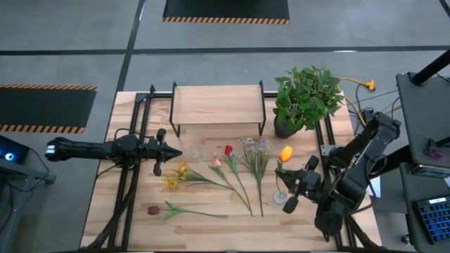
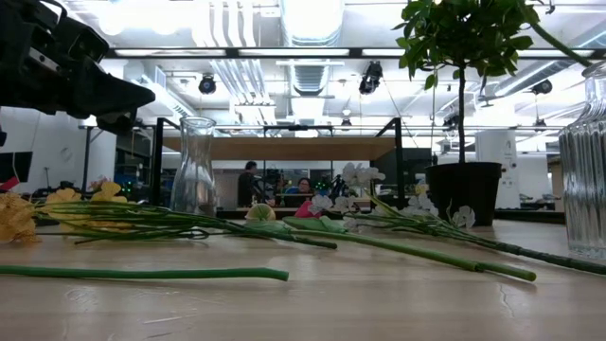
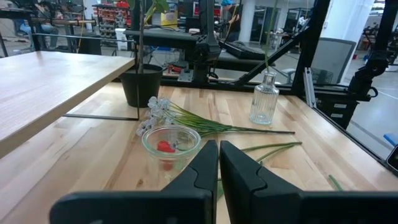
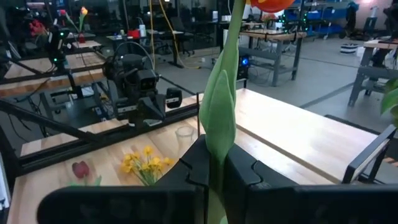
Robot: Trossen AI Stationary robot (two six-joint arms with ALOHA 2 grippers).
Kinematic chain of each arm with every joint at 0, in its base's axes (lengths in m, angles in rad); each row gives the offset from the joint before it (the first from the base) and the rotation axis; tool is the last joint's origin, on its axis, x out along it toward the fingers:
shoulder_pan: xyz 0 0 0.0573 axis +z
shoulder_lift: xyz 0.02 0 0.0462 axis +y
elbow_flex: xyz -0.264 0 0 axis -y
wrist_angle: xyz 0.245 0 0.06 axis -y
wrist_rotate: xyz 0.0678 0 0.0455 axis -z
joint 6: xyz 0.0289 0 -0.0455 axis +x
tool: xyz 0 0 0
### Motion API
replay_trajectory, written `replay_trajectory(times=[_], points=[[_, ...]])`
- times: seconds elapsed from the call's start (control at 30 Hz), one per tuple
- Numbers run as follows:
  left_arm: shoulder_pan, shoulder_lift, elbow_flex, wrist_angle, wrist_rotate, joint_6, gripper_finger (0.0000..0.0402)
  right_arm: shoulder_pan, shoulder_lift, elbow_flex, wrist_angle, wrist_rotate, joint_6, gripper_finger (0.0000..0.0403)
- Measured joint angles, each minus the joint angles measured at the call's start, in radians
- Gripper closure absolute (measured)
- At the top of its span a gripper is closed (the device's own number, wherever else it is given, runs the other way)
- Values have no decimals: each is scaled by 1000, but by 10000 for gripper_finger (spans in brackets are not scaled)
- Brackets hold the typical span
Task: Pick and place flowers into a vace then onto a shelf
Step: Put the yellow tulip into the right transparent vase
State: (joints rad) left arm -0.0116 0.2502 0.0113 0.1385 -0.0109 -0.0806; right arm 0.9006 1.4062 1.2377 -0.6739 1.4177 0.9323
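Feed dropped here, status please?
Right gripper shut on orange flower stem, over ribbed vase. Left gripper shut, empty, by clear vase. Nothing blocking.

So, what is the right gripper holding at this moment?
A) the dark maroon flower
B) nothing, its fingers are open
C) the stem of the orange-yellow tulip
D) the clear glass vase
C: in the right wrist view the right gripper is shut on the green stem of the orange-yellow tulip, whose head stands above the ribbed glass vase in the high view.
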Motion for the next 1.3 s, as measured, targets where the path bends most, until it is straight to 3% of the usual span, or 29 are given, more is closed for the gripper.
replay_trajectory(times=[0.77, 1.3], points=[[0, 0, 0, 0, 0, 0, 402, 59, 17, -60, 4, -7, 13, 390], [0, 0, 0, 0, 0, 0, 402, 64, 17, -221, 9, -46, 198, 390]])
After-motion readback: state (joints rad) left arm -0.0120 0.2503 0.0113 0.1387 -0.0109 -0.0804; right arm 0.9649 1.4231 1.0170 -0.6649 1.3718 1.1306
